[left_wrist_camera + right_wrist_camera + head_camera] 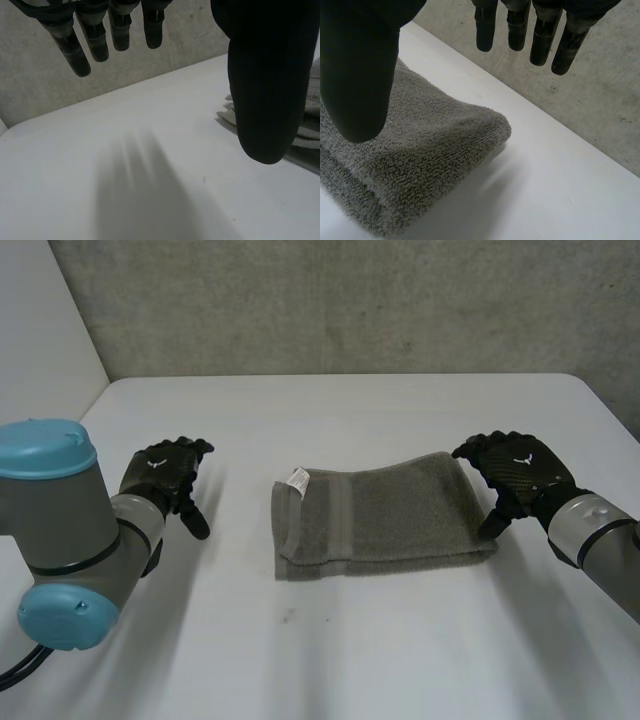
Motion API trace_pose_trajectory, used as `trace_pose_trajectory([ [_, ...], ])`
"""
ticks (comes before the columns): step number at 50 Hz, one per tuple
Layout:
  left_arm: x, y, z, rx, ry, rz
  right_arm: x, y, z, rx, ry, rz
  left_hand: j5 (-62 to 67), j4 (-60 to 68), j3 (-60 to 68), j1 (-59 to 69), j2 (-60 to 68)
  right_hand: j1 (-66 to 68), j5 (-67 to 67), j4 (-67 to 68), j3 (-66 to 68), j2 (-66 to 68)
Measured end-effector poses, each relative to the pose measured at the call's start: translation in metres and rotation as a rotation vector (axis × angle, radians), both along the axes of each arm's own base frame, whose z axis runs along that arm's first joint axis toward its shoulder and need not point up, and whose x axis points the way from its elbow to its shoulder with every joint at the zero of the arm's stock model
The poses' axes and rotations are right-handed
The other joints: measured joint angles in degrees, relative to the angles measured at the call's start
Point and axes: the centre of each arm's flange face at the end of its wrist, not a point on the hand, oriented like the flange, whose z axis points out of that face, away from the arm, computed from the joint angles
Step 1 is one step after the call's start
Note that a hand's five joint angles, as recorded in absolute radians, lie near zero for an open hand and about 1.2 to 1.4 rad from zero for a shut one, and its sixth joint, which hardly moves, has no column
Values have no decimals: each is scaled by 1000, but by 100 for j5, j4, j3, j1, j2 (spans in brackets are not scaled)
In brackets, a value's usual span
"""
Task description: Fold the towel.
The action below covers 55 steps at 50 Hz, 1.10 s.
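Folded towel (pixel 385 525) on table (pixel 330 660); my right hand (pixel 520 470) at its right end, left hand (pixel 165 472) well left; both spread, empty; next, likely: pinch right end, fold leftward.

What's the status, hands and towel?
Left hand open, clear of towel. Right hand open at towel's folded end. Nothing in the way.

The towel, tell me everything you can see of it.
The towel is grey terry cloth, folded into a layered oblong, flat on the white table. A white tag and a woven band mark the end nearer the left hand, which is clear of it. The right hand hangs open over the other, rounded end.
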Motion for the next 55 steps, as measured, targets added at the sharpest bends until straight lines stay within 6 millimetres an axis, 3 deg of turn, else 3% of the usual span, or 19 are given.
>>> trace_pose_trajectory([
  [20,0,0,-2,-4,2,-1,-6,-10,-21,27,5,-15,0,0,0,0,-4,125,237,215,279,251],
  [30,1,0,-3,-3,1,-1,-12,-18,-48,80,14,-24,0,0,0,0,-4,2662,2932,3144,3335,3277],
  [31,1,0,-2,-4,1,-1,-12,-18,-50,86,12,-18,0,0,0,0,-4,3785,4229,4475,4591,4600],
  [32,1,0,-2,-4,2,-1,-11,-18,-51,90,10,-12,0,0,0,0,-4,4222,4789,5030,5135,5117],
  [35,1,0,-1,-7,3,-1,-10,-18,-51,91,6,-3,0,0,0,0,-5,4397,5185,5430,5518,5409],
  [46,2,2,8,-30,12,0,1,-23,-21,19,-6,9,0,0,0,0,-5,4397,5229,5478,5546,5415],
  [48,2,3,10,-33,13,0,5,-16,-21,38,-3,19,0,0,0,0,-5,3159,3916,3876,3922,3804],
  [50,2,4,10,-34,14,-1,6,-11,-24,60,2,24,0,0,0,0,-5,2657,3284,3178,3287,3152],
  [55,2,4,10,-34,14,-2,6,-1,-33,101,16,29,0,0,0,0,-5,2275,2696,2629,2774,2737],
])
